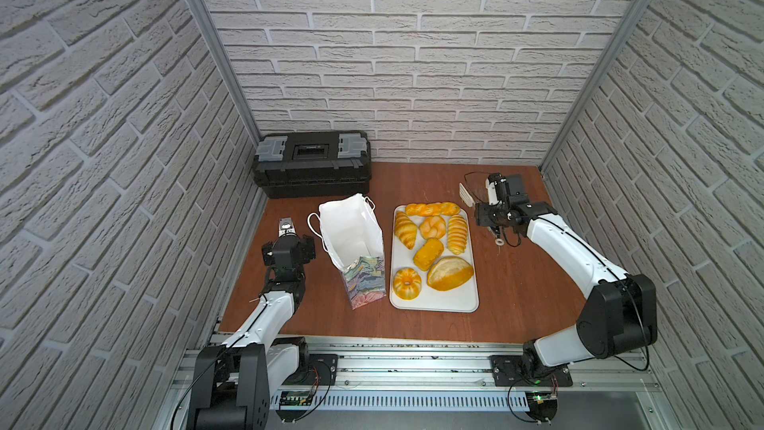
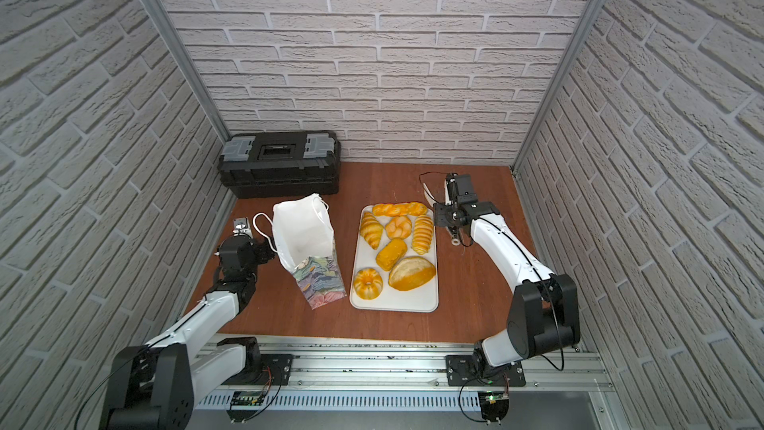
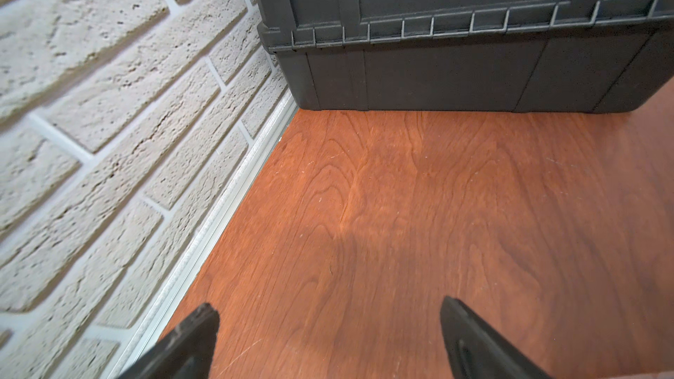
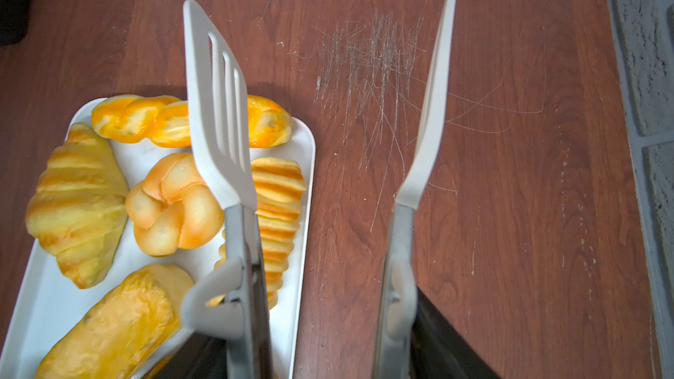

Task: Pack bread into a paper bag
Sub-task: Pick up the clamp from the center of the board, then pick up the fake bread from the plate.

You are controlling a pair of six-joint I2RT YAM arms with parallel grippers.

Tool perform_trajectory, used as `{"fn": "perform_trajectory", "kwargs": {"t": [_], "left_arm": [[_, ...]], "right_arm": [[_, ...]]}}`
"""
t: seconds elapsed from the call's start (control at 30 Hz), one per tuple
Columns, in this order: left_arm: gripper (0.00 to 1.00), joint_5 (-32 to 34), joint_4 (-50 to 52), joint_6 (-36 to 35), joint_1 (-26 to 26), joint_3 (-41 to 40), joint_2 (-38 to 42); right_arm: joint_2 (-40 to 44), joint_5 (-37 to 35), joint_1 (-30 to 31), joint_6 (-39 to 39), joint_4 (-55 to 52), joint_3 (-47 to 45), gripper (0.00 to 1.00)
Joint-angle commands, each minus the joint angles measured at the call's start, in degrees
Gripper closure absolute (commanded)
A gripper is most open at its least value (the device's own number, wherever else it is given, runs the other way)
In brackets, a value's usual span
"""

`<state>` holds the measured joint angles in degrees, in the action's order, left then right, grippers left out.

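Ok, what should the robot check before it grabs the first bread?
1. Paper bag upright, mouth open: ok.
2. Seven bread pieces on the tray: ok.
3. Right claw gripping the tongs, blades apart: ok.
4. Blades around a piece: not ok; they are by the tray's corner, near the braided stick.
5. Left claw open and empty: ok.
6. Bag steady enough on its own: cannot tell.
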<state>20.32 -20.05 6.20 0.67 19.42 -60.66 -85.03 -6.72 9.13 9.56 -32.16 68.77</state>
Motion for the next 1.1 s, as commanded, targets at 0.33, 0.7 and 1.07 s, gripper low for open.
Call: {"fn": "perform_trajectory", "kwargs": {"t": [0.33, 0.7, 1.07], "left_arm": [[0.02, 1.1, -3.3, 0.2, -0.2, -1.1, 0.1], [0.02, 1.1, -3.3, 0.2, -0.2, -1.3, 0.5], [0.02, 0.7, -4.6, 0.1, -0.2, -1.3, -0.8]], "right_arm": [[5.7, 1.8, 2.0, 0.2, -2.8, -0.8, 0.65], [9.7, 7.4, 4.8, 1.9, -10.9, -2.7, 0.57], [11.0, 8.0, 9.1, 5.4, -12.2, -7.0, 0.53]]}}
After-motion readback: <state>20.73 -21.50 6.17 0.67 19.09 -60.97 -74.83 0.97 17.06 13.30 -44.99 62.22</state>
